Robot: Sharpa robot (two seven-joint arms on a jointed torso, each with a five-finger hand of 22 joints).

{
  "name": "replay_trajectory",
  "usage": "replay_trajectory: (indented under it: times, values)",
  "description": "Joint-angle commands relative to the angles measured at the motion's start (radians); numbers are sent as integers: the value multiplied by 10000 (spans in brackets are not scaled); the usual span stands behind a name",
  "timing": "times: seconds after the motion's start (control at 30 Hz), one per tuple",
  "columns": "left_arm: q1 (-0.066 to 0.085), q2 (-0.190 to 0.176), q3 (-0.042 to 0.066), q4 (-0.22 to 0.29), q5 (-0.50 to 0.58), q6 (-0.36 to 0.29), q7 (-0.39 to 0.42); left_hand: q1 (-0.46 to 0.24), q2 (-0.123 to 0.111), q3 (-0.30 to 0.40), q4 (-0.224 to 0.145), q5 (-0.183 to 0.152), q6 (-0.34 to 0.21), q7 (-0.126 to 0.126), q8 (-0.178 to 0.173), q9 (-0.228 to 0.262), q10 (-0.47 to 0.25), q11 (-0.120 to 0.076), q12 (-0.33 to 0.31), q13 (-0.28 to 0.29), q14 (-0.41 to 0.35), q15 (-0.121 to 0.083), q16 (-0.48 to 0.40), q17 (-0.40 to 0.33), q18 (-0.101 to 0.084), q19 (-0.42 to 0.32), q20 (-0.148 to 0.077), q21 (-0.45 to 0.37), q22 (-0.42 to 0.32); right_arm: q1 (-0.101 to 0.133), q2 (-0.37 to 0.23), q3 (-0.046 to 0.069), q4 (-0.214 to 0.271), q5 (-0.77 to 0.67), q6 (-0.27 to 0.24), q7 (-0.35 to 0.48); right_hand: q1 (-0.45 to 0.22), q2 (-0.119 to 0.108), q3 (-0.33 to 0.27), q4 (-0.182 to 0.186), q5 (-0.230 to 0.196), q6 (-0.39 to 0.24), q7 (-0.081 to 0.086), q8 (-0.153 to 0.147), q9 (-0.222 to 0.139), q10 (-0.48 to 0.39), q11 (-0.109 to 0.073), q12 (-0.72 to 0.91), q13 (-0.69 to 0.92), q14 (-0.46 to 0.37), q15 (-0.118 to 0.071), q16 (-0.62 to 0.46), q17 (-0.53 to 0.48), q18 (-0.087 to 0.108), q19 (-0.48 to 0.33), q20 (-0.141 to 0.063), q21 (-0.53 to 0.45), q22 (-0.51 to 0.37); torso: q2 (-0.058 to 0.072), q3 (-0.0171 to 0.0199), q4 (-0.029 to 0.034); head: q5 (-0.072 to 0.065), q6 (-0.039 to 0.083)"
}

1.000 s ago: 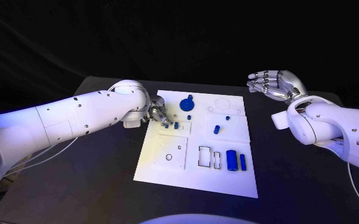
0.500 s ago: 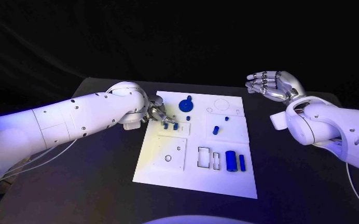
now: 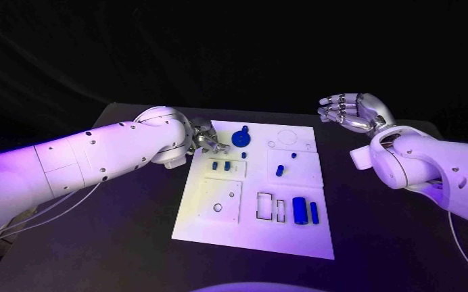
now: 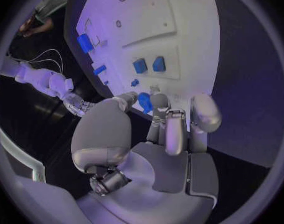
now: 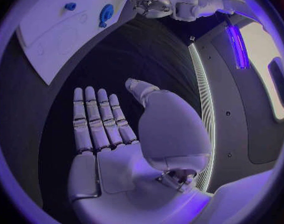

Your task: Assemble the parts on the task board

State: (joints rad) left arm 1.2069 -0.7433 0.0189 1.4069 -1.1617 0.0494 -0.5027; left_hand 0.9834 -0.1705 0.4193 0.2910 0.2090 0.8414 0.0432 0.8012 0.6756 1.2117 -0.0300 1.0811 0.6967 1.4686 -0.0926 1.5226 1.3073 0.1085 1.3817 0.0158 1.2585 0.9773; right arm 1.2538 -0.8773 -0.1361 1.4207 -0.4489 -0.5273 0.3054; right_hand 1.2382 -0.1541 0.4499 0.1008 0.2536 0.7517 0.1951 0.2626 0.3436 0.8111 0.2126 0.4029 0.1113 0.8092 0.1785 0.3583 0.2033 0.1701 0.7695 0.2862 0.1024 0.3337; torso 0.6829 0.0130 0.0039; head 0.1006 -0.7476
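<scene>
While the left hand (image 3: 207, 138) hides its fingertips, the right hand (image 3: 356, 111) lies spread, empty.

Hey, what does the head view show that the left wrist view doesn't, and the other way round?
Head view: the white left forearm and the full outline of the task board, near edge included. Left wrist view: the left hand from behind, palm and fingers bare, nothing held. Both: the round blue part, the two small blue parts side by side, and the right hand, empty, off to the board's side.
</scene>
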Motion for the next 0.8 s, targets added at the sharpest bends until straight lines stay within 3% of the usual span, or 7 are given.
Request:
replay_trajectory:
  times: [0.03, 0.07, 0.13, 0.2, 0.37, 0.43, 0.8]
  values:
    - [-1, 68, 18, 46, 9, -1105, 872, 415, -84, -41, 1, 62, -305, 98, -106, -52, -528, 104, -507, -761, 605, 100, -170, 1112, 112, -248, 32, -339, -524, -10, -5, 1, 9, -26, 122, 91, -103, 27, -53, 13, 5, 88, 765, 48, -10, 96, 7, 65, -17, 75, 3, -68, -16, 62, 45, -7, -45, -17, 3, -1, 1, -79, 35]
    - [-1, 97, 18, 37, 44, -1211, 1147, 933, -204, 22, -17, 52, -776, 320, -228, -134, -1246, 329, -988, -1333, 189, 294, -716, 41, 328, -923, 160, -1275, -1935, -10, -6, 1, 9, -26, 120, 92, -103, 27, -53, 13, 5, 88, 765, 48, -10, 96, 7, 65, -17, 75, 3, -68, -16, 62, 45, -7, -45, -17, 3, -2, 1, -82, 37]
    - [-2, 165, 2, 18, 81, -1464, 1729, 1745, -297, 218, -108, 74, -1299, 586, -443, -312, -1853, 549, -1278, -1510, -175, 490, -1106, -671, 488, -1429, 296, -1979, -2904, -11, -7, 1, 11, -26, 118, 94, -103, 27, -53, 13, 5, 88, 765, 48, -10, 96, 7, 65, -17, 75, 3, -68, -16, 62, 45, -7, -45, -17, -4, -2, 5, -102, 44]
    - [-7, 251, -34, -8, 23, -1753, 2464, 2564, -459, 448, -216, 83, -1835, 877, -824, -646, -2784, 833, -1899, -1874, -957, 735, -1881, -1992, 690, -2142, 481, -2936, -4191, -12, -5, 1, 13, -26, 119, 95, -103, 27, -53, 13, 5, 88, 765, 48, -10, 96, 7, 65, -17, 75, 3, -68, -16, 62, 45, -7, -45, -17, -3, 1, 5, -112, 44]
    - [-121, 414, -99, -35, -501, -2371, 3996, 4084, -832, 1071, -865, 39, -2245, 1302, -1756, -1554, -3860, 1307, -3224, -2863, -1985, 1139, -2772, -3583, 706, -2431, 875, -3110, -4293, -14, -2, 1, 17, -26, 120, 99, -115, 29, -66, 22, 10, 87, 765, 49, -17, 97, 7, 71, -31, 74, 4, -70, -26, 61, 44, -7, -53, -30, -2, 7, 2, -139, 71]
    - [-187, 491, -112, -78, -887, -2535, 4453, 4399, -921, 1240, -1082, 45, -2188, 1321, -1970, -1846, -4019, 1341, -3652, -3256, -2178, 1193, -2916, -3935, 739, -2511, 959, -3082, -4261, -14, 0, 1, 18, -26, 121, 100, -115, 29, -66, 22, 10, 87, 765, 49, -17, 97, 7, 71, -31, 74, 4, -70, -26, 61, 44, -7, -53, -30, -6, 11, 0, -141, 70]
    - [-589, 898, -191, -455, -2687, -2640, 5080, 4551, -1161, 1266, -1573, 10, -1715, 1371, -2701, -2871, -4230, 1469, -4714, -4423, -2536, 1300, -3091, -4997, 758, -2744, 1088, -2826, -4064, -16, 4, 1, 29, -26, 121, 103, -115, 29, -66, 22, 10, 87, 765, 49, -17, 97, 7, 71, -31, 74, 4, -70, -26, 61, 44, -7, -53, -30, 29, 6, -25, -186, 100]
